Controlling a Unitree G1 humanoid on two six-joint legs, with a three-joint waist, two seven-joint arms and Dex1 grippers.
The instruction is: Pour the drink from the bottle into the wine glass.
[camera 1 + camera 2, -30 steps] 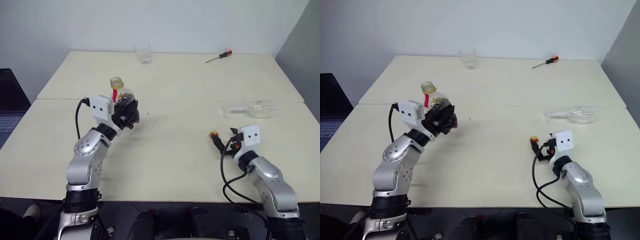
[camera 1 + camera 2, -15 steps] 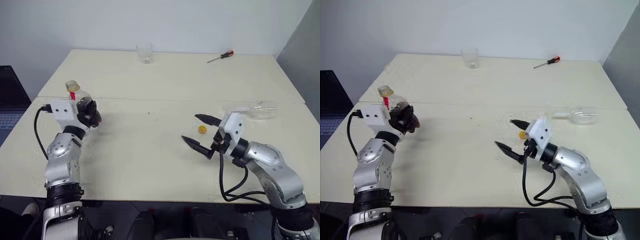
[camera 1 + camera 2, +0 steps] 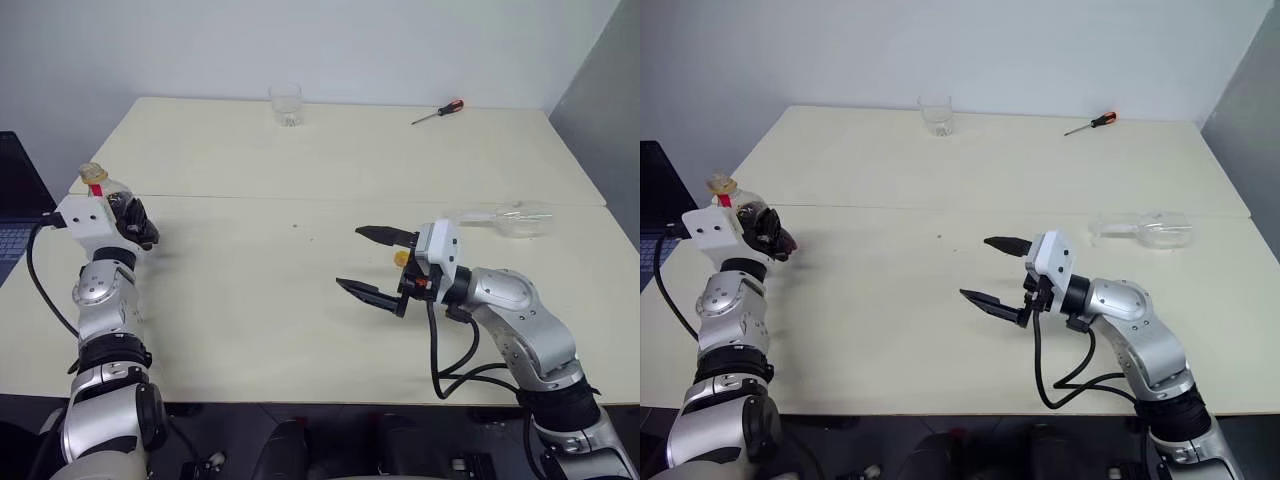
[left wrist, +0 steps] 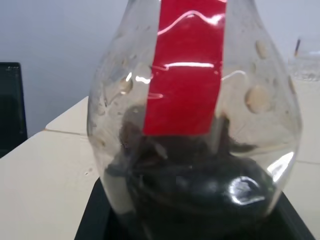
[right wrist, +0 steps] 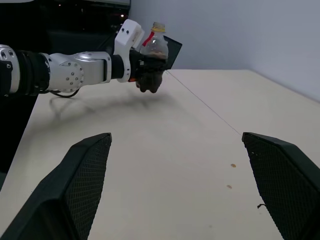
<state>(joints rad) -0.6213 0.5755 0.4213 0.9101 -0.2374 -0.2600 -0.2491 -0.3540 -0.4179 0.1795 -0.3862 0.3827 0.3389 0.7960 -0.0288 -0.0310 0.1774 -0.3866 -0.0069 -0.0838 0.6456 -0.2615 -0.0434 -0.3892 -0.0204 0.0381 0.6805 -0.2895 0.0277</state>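
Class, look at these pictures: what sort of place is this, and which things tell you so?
Probably a lab or workshop room, not a home: two plain pale tables pushed together against a bare wall, a screwdriver lying on the far one, and a laptop at the left edge.

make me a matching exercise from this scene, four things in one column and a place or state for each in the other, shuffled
Things:
1. bottle
2. wine glass
3. screwdriver
4. yellow cap

Places or states:
a. lying on its side on the table
b. held in the left end effector
c. far side of the table, red handle
d. on the table beside the open right end effector

Pairs: 1-b, 2-a, 3-c, 4-d
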